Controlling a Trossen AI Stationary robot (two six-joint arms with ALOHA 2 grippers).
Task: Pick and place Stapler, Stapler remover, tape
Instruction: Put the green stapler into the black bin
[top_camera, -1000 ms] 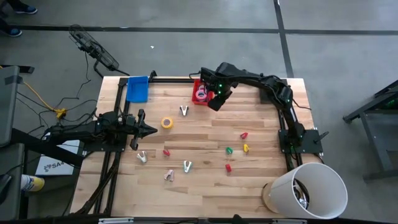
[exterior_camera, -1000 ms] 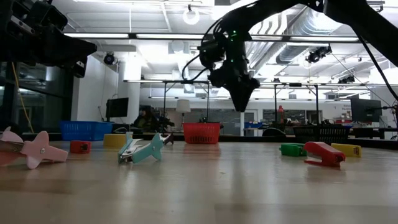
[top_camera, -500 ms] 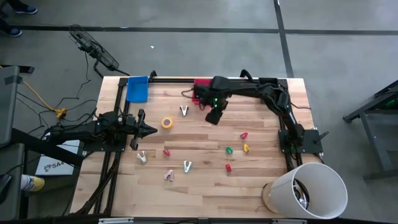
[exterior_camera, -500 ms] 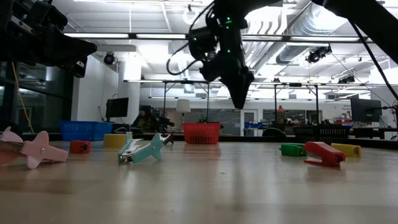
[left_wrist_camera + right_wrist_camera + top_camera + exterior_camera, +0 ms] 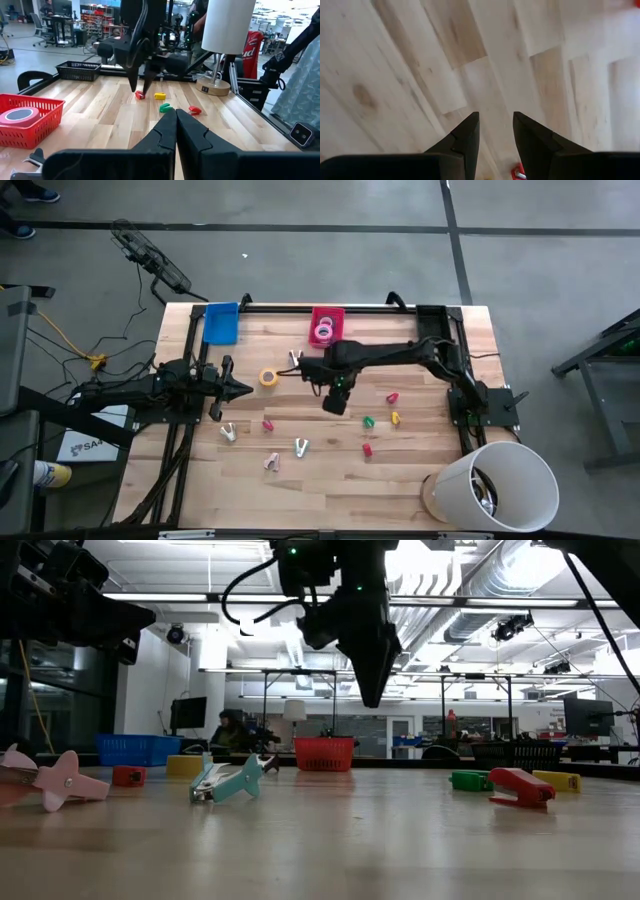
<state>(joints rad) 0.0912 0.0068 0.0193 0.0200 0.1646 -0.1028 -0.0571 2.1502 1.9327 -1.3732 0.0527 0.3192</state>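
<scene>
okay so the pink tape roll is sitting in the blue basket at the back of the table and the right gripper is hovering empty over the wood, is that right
Not quite: the pink tape roll sits in the red basket, not the blue basket, as the high view shows. The rest holds: the right gripper hovers empty, fingers apart, over bare wood.

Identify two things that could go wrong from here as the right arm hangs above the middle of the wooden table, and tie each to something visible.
1. The right gripper is open and empty, with several small pieces nearby: the red piece and the green piece. Descending slightly off target could nudge one aside.
2. The yellow tape roll lies between both arms, close to the shut left gripper; reaching for it might bring the arms into contact.
</scene>
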